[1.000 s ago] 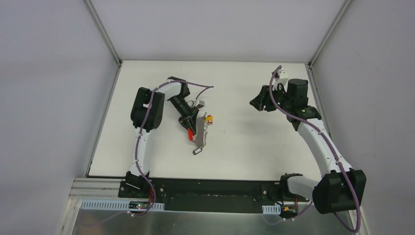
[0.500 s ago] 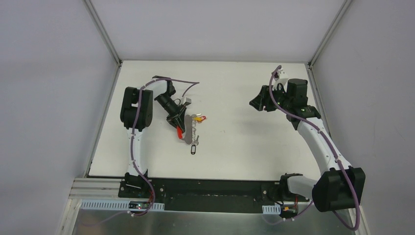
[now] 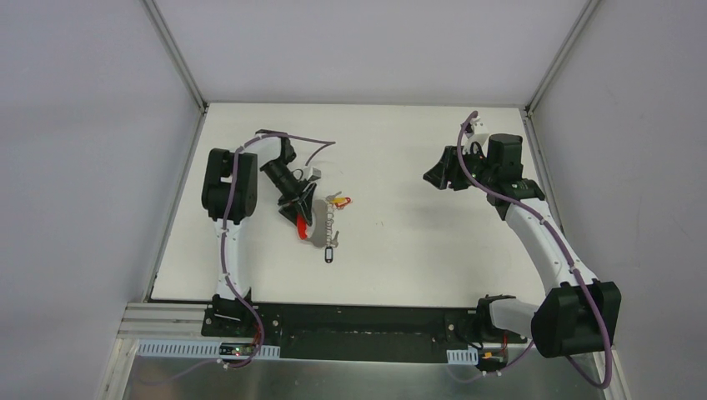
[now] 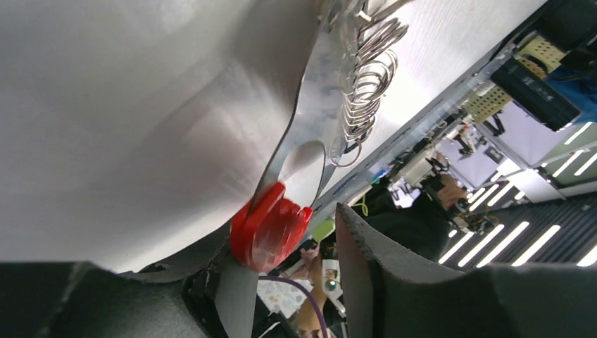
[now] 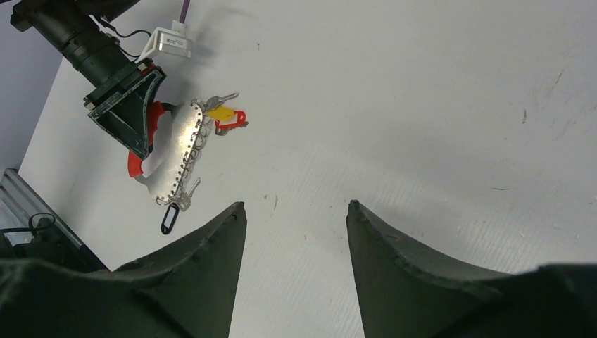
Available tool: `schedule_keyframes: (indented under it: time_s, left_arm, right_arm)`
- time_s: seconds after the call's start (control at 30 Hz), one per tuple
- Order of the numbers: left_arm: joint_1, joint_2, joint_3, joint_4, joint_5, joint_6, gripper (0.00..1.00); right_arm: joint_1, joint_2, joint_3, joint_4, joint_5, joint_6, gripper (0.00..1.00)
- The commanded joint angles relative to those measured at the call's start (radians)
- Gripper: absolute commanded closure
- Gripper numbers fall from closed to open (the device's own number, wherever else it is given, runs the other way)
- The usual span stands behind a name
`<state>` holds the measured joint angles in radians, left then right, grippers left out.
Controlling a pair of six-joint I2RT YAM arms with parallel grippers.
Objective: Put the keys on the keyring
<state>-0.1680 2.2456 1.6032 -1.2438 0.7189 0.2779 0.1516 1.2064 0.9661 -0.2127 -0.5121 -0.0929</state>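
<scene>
The keyring (image 3: 319, 223) is a curved silver piece with a row of small wire rings (image 4: 366, 91) along one edge and a thick red end (image 4: 271, 225). It lies on the white table at centre left. My left gripper (image 3: 302, 218) stands over the red end with its jaws apart. The red end leans on one finger, and a gap separates it from the dark pad (image 4: 373, 267). Keys with yellow and red heads (image 3: 339, 200) hang at the keyring's far end, and a black-tagged key (image 3: 329, 254) at its near end. My right gripper (image 3: 438, 177) hovers open and empty at the back right.
A metal rail (image 3: 179, 200) runs along the table's left edge and grey walls close in the back and both sides. From the right wrist, the keyring (image 5: 176, 151) lies far left, with bare white table (image 5: 394, 105) below the right gripper (image 5: 296, 205).
The left arm carried the keyring left and slightly back, then its jaws parted off the red end. The right arm has barely moved.
</scene>
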Motion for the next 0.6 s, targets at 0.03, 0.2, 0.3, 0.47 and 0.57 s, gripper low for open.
schedule_keyframes:
  time_s: [0.03, 0.2, 0.3, 0.47, 0.57]
  left_arm:
    - [0.02, -0.106, -0.005, -0.013, -0.081, 0.021, 0.52]
    - [0.034, -0.175, -0.006, 0.001, -0.17, 0.032, 0.34]
    - [0.04, -0.244, -0.024, 0.037, -0.26, 0.039, 0.2]
    - [0.047, -0.389, -0.096, 0.147, -0.356, 0.029, 0.05]
    - [0.048, -0.5, -0.173, 0.265, -0.412, 0.003, 0.01]
  right_arm:
    - [-0.009, -0.009, 0.013, 0.034, -0.017, 0.003, 0.43]
    - [-0.009, -0.023, 0.014, 0.02, 0.006, -0.007, 0.4]
    - [-0.009, -0.021, 0.02, 0.011, 0.017, -0.011, 0.35]
    - [-0.009, -0.012, 0.03, 0.008, 0.028, -0.01, 0.25]
    - [-0.009, -0.003, 0.042, 0.007, 0.039, -0.01, 0.17]
